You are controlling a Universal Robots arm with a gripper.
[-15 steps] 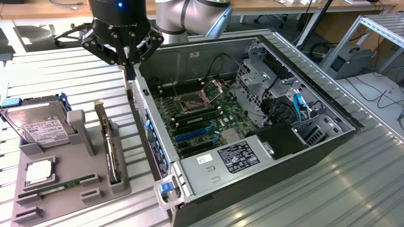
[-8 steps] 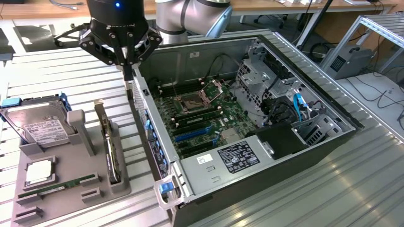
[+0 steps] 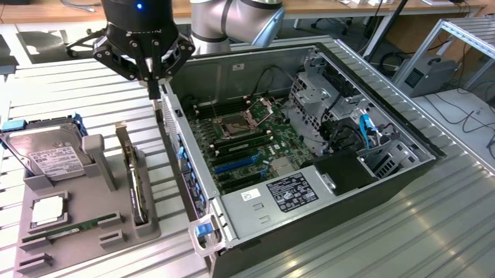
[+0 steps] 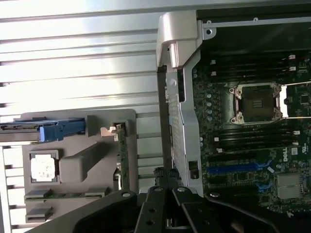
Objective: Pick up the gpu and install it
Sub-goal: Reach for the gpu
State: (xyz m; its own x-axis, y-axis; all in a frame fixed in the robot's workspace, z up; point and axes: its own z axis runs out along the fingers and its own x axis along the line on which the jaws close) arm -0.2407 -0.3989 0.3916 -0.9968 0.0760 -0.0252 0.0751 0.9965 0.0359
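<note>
— While the gpu [image 3: 139, 191] stands on edge in its slot of the grey holder [image 3: 77, 250], what is the end effector [image 3: 155, 88] doing?

— It hangs with its fingers pressed together and nothing between them. The gpu is below it, off to the side away from the computer case [image 3: 325, 191] and well apart from the fingertips. The card's silver bracket [image 3: 122, 142] is the end nearest them.

— What could go wrong from here?

— I judge the closed fingers the main worry. Coming down over the card like that, they would strike the card's top edge instead of straddling it, and could tip it in its slot. The tips also appear to sit just above the case's side wall [image 3: 171, 136], almost directly beneath the end effector, so a small drift could catch the sheet metal.

— And what else is around?

— Beyond the gpu from the end effector, the holder carries a hard drive [image 3: 46, 153] with blue rails, a processor chip [image 3: 48, 212] and a RAM stick [image 3: 69, 230] standing on edge. A grey post [image 3: 99, 162] stands just beside the card, between it and the drive, which leaves little room for a finger on that side. On the other side of the end effector, inside the case, lies the motherboard [image 3: 255, 145] with its processor socket [image 3: 236, 123] and blue slots [image 3: 234, 164]. Blue cables [image 3: 363, 130] hang farther off. Everything rests on a slatted metal desk [image 3: 371, 243].
</note>
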